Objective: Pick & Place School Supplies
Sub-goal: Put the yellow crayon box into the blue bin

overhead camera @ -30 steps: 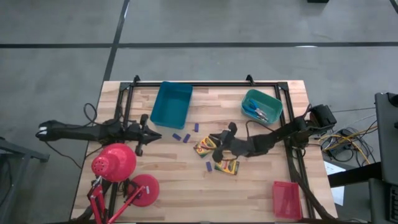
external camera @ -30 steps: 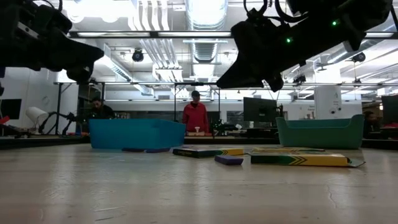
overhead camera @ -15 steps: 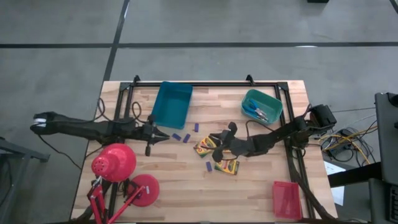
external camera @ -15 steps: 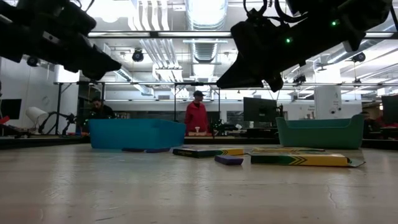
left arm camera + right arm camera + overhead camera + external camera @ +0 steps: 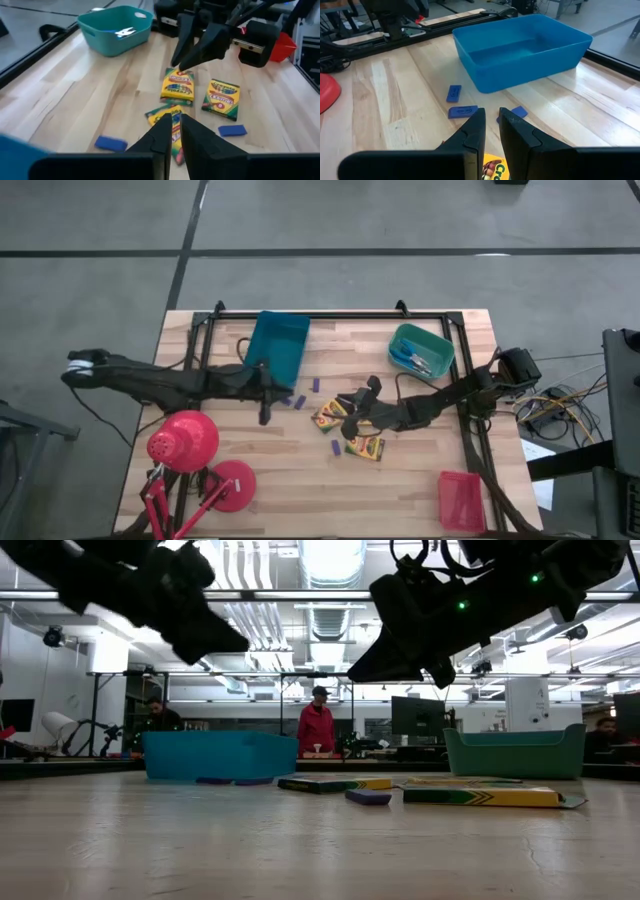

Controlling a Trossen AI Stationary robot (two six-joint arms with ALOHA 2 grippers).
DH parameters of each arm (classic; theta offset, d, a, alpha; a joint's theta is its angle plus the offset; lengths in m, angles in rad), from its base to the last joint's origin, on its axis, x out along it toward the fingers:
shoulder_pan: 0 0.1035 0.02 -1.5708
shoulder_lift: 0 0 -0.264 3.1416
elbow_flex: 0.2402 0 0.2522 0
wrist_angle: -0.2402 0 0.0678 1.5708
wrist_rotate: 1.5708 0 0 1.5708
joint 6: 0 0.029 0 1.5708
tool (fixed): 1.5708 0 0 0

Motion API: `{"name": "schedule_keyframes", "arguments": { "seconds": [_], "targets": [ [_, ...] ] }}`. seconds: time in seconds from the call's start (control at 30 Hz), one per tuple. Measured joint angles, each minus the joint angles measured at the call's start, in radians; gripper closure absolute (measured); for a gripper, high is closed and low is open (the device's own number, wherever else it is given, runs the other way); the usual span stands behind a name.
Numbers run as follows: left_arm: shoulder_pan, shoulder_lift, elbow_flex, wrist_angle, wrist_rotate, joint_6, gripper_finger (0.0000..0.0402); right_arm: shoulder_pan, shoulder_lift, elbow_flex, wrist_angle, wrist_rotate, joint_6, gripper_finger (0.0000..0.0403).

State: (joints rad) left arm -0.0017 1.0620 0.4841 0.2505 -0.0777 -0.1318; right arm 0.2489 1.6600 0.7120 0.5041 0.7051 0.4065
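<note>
Since the flat yellow cardboard crayon boxes [image 5: 334, 415] at the table's [image 5: 420, 490] three o'clock look light and crushable, the closed, empty left gripper [image 5: 266, 390] and the nearly closed, empty right gripper [image 5: 352, 407] should pinch their long edges.

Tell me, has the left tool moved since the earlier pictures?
Yes. The left tool has moved right, from the table's left frame toward the crayon boxes, and is now beside the blue tray.

Look down from overhead: your wooden surface [image 5: 300, 470] carries a blue tray [image 5: 276, 347] at the back and a teal tray [image 5: 420, 351] further right. A red tray [image 5: 461, 501] sits in the near right corner, and the red desk lamp [image 5: 185, 442] crowds the near left. Beyond the surface, a person in red [image 5: 316, 726] stands in the room.
</note>
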Motion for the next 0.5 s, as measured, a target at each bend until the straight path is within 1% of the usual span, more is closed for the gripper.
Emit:
{"name": "schedule_keyframes", "arguments": {
  "seconds": [0.13, 0.27, 0.4, 0.5],
  "targets": [
    [0.000, 0.117, 0.081, -0.030, 0.010, 0.005, 0.0362, 0.000, 0.000, 0.002, -0.005, -0.003, 0.001, 0.0351],
    [0.009, 0.220, 0.128, -0.071, 0.011, -0.016, 0.0360, 0.000, 0.012, 0.001, -0.023, -0.003, 0.006, 0.0351],
    [0.044, 0.276, 0.156, -0.066, 0.012, -0.100, 0.0360, 0.000, 0.053, 0.002, -0.019, -0.005, 0.030, 0.0351],
    [0.088, 0.292, 0.163, -0.068, 0.013, -0.174, 0.0360, -0.005, 0.096, 0.002, -0.016, -0.007, 0.060, 0.0351]
  ]
}}
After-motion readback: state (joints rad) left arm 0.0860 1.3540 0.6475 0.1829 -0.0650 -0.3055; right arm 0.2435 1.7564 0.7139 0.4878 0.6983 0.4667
